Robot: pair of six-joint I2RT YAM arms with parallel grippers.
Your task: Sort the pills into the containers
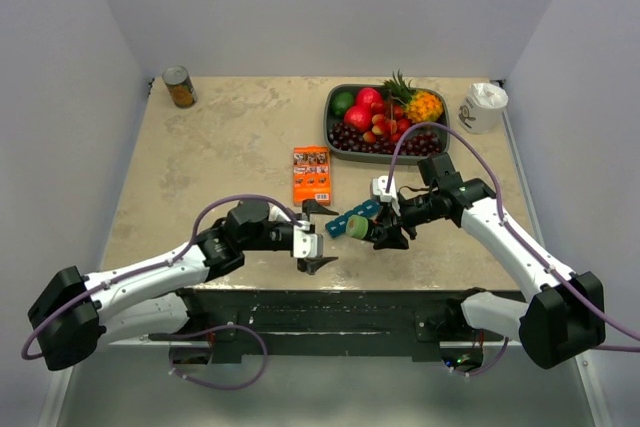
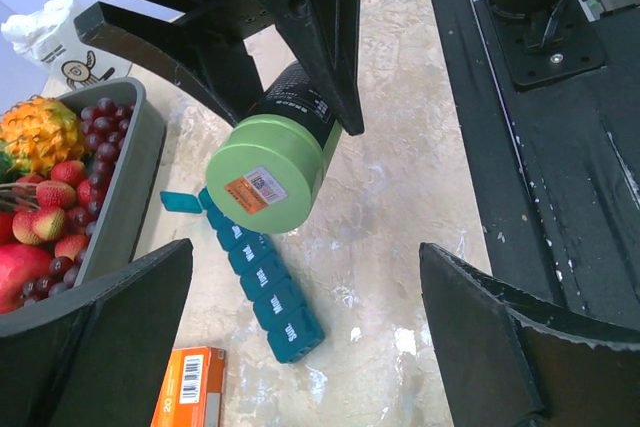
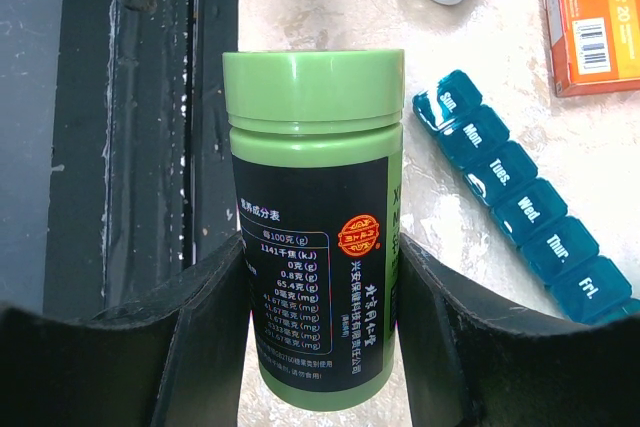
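Note:
The teal-blue pill organizer (image 1: pixel 352 216) lies flat near the table's front middle, with day names on its lids; it also shows in the left wrist view (image 2: pixel 262 285) and the right wrist view (image 3: pixel 520 205). One end lid (image 2: pixel 180 202) stands open. My right gripper (image 1: pixel 375 230) is shut on a green capped pill bottle (image 1: pixel 356 229), holding it sideways just above the organizer; the bottle fills the right wrist view (image 3: pixel 315 217) between the fingers (image 3: pixel 200 317). My left gripper (image 1: pixel 318 237) is open and empty, facing the bottle's cap (image 2: pixel 262 185). No loose pills show.
An orange box (image 1: pixel 312 174) lies just behind the organizer. A grey fruit tray (image 1: pixel 333 127) stands at the back right, a white cup (image 1: pixel 484 107) beside it, a can (image 1: pixel 180 86) at the back left. The table's black front edge (image 2: pixel 560 147) is close.

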